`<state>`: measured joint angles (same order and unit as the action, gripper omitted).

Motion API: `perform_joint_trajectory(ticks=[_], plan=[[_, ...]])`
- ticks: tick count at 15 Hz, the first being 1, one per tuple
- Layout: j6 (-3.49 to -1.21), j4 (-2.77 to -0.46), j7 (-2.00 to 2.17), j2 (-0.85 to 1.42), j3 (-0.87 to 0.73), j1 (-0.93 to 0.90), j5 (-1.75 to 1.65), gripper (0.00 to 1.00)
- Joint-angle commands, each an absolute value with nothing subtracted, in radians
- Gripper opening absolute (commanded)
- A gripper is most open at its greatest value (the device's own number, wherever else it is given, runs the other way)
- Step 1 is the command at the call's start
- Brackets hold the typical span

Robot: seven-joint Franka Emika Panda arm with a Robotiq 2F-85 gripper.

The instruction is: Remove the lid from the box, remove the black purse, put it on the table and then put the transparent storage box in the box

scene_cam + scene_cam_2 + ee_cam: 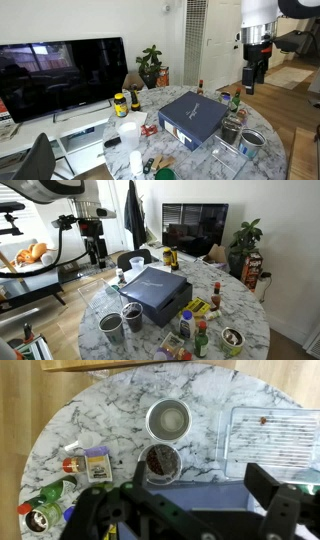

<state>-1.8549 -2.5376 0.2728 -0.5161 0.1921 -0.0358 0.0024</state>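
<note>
The gripper (250, 80) (96, 256) hangs high in both exterior views, at the upper right in one and the upper left in the other. It is well above the tabletop, its jaws spread wide with nothing between them. In the wrist view its dark fingers (272, 500) stand far apart along the bottom edge. The round marble table (200, 162) fills the lower half of an exterior view, and a dark television (60, 75) takes up the left side behind it. Near the middle of the table stands the box (182, 136), navy blue, with a white label on the side turned toward the lower left of the frame. The lid (192, 110) sits askew on top, leaving a dark gap along one side. In the wrist view only a blue strip of it shows at the bottom centre, between the fingers. The transparent storage box (275, 440) lies on the marble at the right of the wrist view, just above that blue strip and apart from it. Left of it, in the centre of the frame, are two round tins: a pale one (168, 418) higher up and a dark-filled one (160, 460) just below. Further left sit a small labelled packet (97, 463), a red-capped jar (72, 463) and a green bottle (45, 495) near the table's edge.
</note>
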Motion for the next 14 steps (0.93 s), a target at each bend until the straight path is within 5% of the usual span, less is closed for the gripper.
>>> perform_joint_trajectory(ticks=[1, 6, 14], plan=[[-1.853, -2.536, 0.278, -0.515, 0.18, -0.049, -0.003, 1.0], [-1.866, -2.523, 0.279, -0.48, 0.197, -0.057, -0.013, 1.0], [-2.12, -2.389, 0.528, -0.049, 0.414, -0.135, -0.278, 1.0]])
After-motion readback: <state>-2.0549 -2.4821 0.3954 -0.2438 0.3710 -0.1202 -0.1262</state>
